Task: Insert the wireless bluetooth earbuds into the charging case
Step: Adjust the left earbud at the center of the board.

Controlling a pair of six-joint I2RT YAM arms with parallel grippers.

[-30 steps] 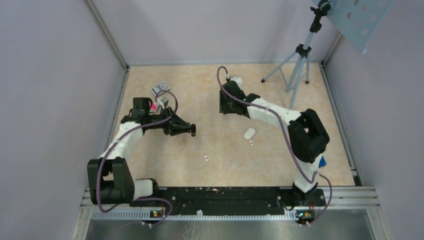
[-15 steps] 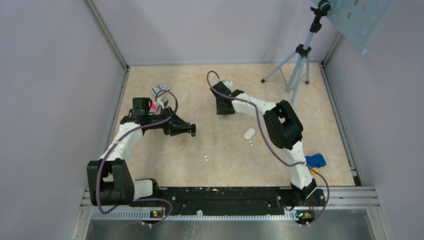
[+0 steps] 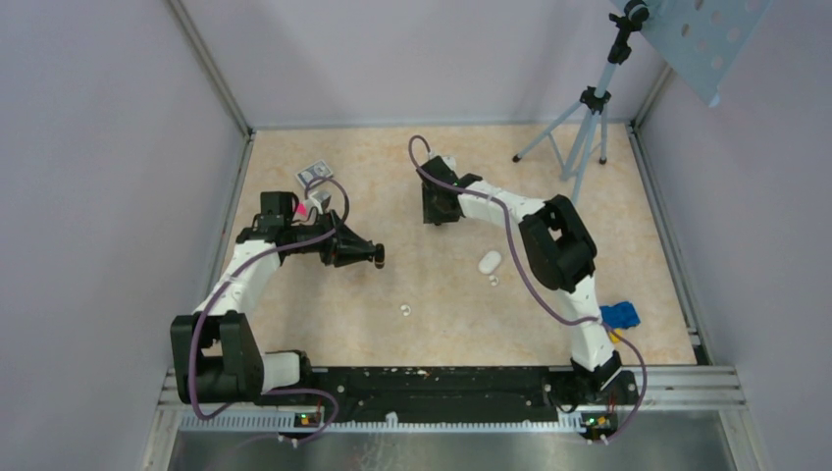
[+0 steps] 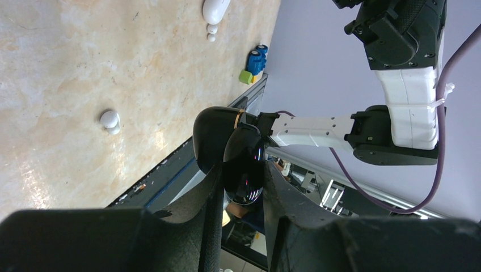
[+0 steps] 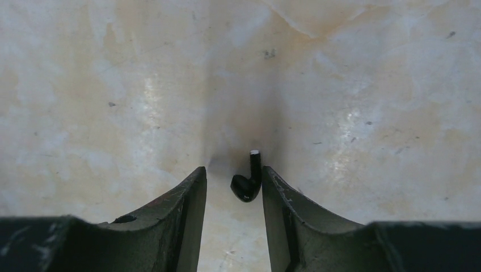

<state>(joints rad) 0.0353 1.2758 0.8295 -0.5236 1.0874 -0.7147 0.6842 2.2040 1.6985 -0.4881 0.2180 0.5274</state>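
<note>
Right arm (image 3: 554, 240) has folded in, leaving the right gripper (image 5: 233, 170) part-open astride a black bud (image 5: 244, 187); left gripper (image 4: 243, 167) clamps a black item (image 4: 218, 133); white buds (image 3: 405, 311) and case (image 3: 490, 261) lie loose, none inserted.

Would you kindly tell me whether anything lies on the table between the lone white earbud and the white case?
Nothing visible does. Only bare table separates the lone earbud from the case. The second earbud lies close beside the case's near end, off that path.
</note>
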